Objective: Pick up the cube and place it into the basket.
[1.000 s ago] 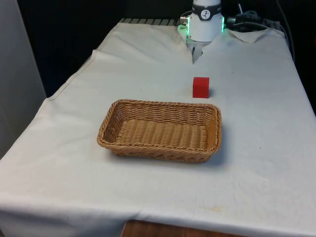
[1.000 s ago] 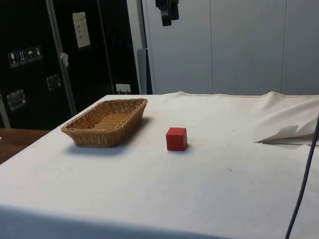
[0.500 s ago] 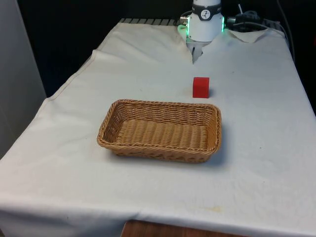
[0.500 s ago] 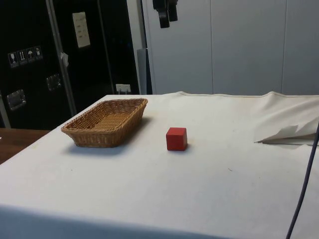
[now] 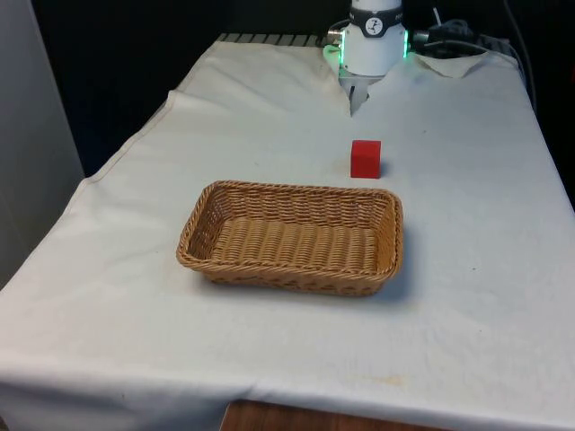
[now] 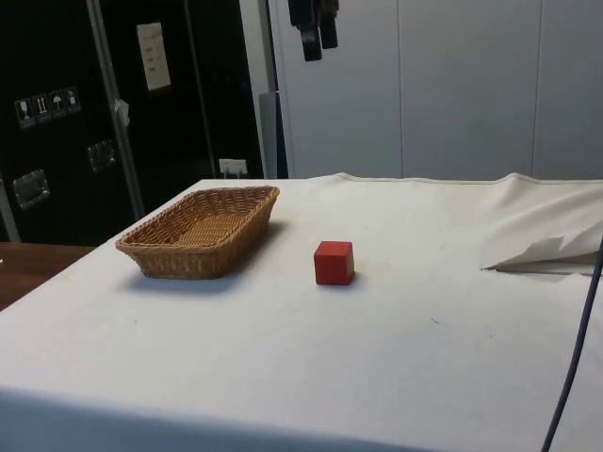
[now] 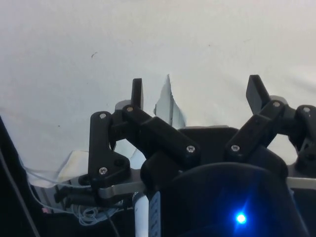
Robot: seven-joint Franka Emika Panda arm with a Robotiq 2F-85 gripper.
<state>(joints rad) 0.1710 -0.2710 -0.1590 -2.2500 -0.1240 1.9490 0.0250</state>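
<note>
Small red cube [image 5: 366, 159] resting flat on the white tablecloth [image 5: 467, 224], just beyond the far long rim of the woven tan wicker basket [image 5: 292, 236] in the front view and toward that view's right, close to the basket but not touching it. In the side view, same red cube [image 6: 334, 262] standing alone on the white tablecloth [image 6: 396, 339], set apart from the wicker basket [image 6: 201, 231] by a bare strip of fabric. Basket upright, rectangular, open side up, nothing inside. Black two-finger gripper [image 6: 315, 45] hanging high above the table in the side view, well apart from both cube and basket, pointing downward. In the wrist view, gripper [image 7: 195, 91] spread wide, fingertips [image 7: 137, 92] far from each other with only pale cloth seen between them, nothing held. A fold of cloth bunched up at the table's far end near the robot's base [image 5: 374, 40].
</note>
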